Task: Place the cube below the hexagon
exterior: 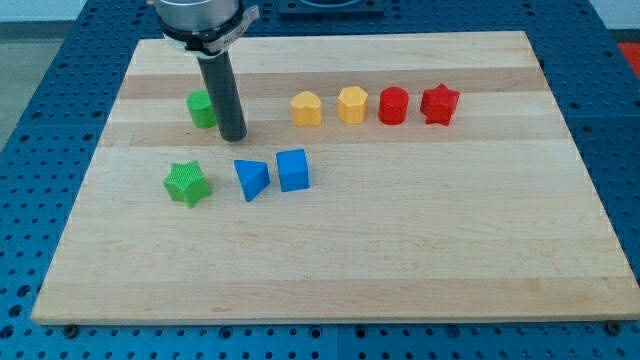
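The blue cube (293, 170) lies left of the board's middle, touching or almost touching the blue triangular block (251, 179) on its left. The yellow hexagon (352, 104) sits in the upper row, up and to the right of the cube. My tip (232, 136) rests on the board up and to the left of the cube, just above the blue triangle. The rod partly hides a green block (201, 108) on its left, whose shape I cannot make out.
The upper row holds a yellow heart-shaped block (307, 109), the hexagon, a red rounded block (394, 105) and a red star (439, 103). A green star (186, 184) lies at the left. The wooden board (330, 270) sits on a blue perforated table.
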Action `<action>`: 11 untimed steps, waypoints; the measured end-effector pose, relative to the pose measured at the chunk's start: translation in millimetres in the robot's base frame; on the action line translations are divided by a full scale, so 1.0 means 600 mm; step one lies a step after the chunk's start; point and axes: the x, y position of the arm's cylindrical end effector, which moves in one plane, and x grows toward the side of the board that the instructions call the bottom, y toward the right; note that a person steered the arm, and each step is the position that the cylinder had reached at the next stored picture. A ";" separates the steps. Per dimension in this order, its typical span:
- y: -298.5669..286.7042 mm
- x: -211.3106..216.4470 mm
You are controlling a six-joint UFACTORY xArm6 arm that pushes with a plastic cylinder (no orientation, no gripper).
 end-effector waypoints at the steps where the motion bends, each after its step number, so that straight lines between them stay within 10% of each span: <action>1: -0.001 -0.043; 6: -0.126 -0.098; 11: -0.180 0.012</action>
